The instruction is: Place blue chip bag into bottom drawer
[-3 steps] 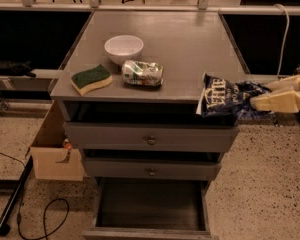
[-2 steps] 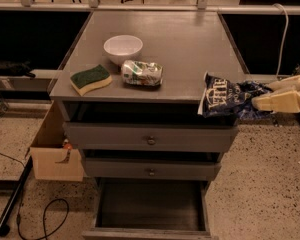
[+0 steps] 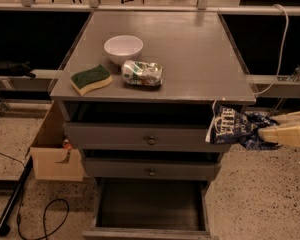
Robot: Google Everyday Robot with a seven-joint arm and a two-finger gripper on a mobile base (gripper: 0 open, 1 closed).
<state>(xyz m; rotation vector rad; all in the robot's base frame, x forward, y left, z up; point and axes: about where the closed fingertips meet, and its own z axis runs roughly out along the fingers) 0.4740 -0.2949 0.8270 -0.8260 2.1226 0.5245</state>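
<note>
In the single camera view, one grey cabinet (image 3: 190, 49) stood in the middle, with three drawers in its front. The two upper drawers, the top one (image 3: 115, 134) and the middle one (image 3: 115, 169), each carried one small round knob and sat nearly closed. The bottom drawer (image 3: 150, 204) was pulled well out, its dark inside bare.

Three things lay on the cabinet top, all in the left half: one white bowl (image 3: 123, 47), one green-and-yellow sponge (image 3: 91, 79) in front of it to the left, and one small green-and-white foil bag (image 3: 142, 73) just beside the sponge.

One blue chip bag (image 3: 230, 126) hung in the air off the cabinet's right front corner, level with the top drawer, its white lettered end turned toward the cabinet. The gripper (image 3: 266, 128) reached in from the right edge; its two pale fingers (image 3: 290, 135) were pinched together on the bag's crumpled right end.

On the floor to the left stood one cardboard box (image 3: 55, 161), with one dark cable (image 3: 42, 223) looping in front of it.
</note>
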